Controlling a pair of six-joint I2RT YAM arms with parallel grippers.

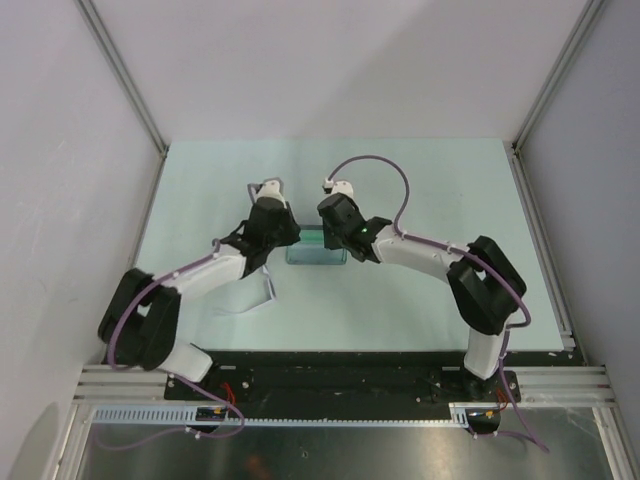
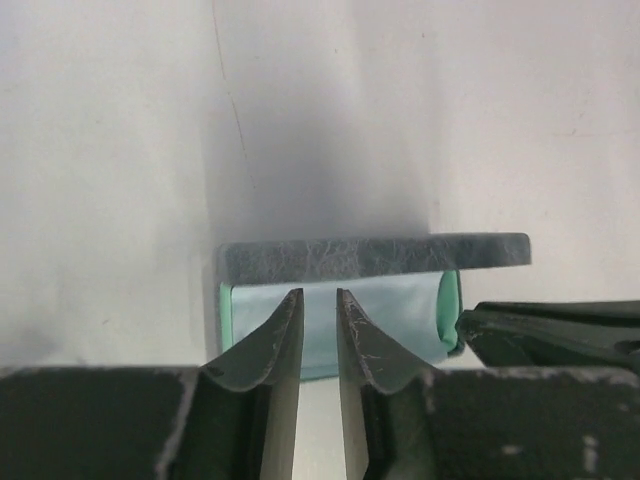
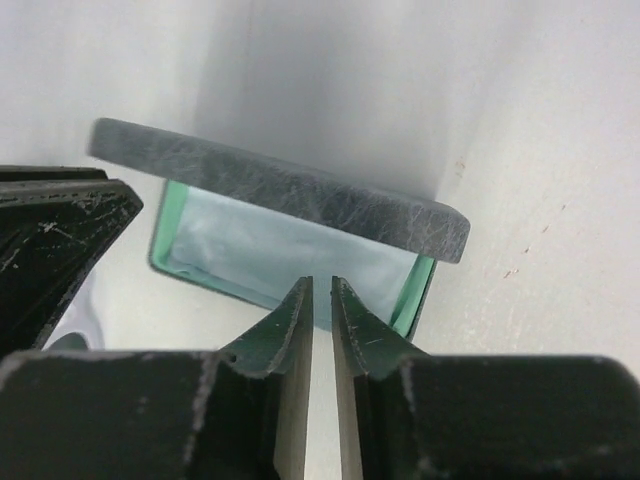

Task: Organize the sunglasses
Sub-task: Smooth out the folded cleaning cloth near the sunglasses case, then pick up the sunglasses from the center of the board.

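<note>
The grey textured case [image 1: 316,247] lies between my two grippers with its lid [image 2: 375,255] raised. A pale blue cloth [image 2: 395,310] covers its green-lined inside, as the right wrist view [image 3: 260,245] also shows. The sunglasses lie on the table beside my left forearm. My left gripper [image 2: 320,292] hangs at the case's front edge, jaws nearly together with nothing between them. My right gripper [image 3: 321,280] is at the same edge further right, jaws also nearly together and empty. Each wrist view shows the other gripper beside the case. From above, the left gripper [image 1: 285,238] and right gripper [image 1: 345,238] flank the case.
The pale green table [image 1: 440,190] is bounded by white walls and metal rails left, right and back. A thin pale shape [image 1: 266,290] lies beside my left forearm; it is the sunglasses.
</note>
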